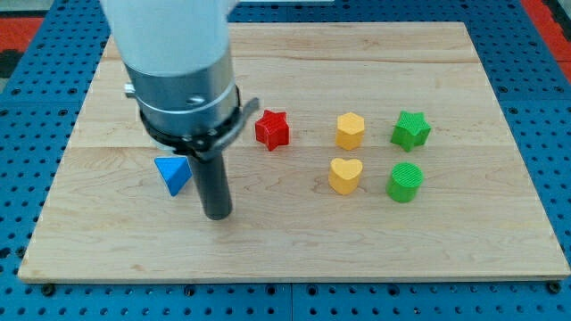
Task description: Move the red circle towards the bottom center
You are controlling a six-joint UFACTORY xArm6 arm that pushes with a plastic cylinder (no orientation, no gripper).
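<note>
No red circle shows in the camera view; the arm's wide body covers part of the board at the upper left. My tip (pixel 217 215) rests on the wooden board (pixel 294 250), left of centre. A blue triangle (pixel 172 174) lies just left of the rod, close to it. A red star (pixel 272 129) lies up and to the right of the tip.
A yellow hexagon (pixel 350 130) and a green star (pixel 410 130) sit in a row right of the red star. A yellow heart (pixel 344 175) and a green circle (pixel 405 182) sit below them. Blue pegboard surrounds the board.
</note>
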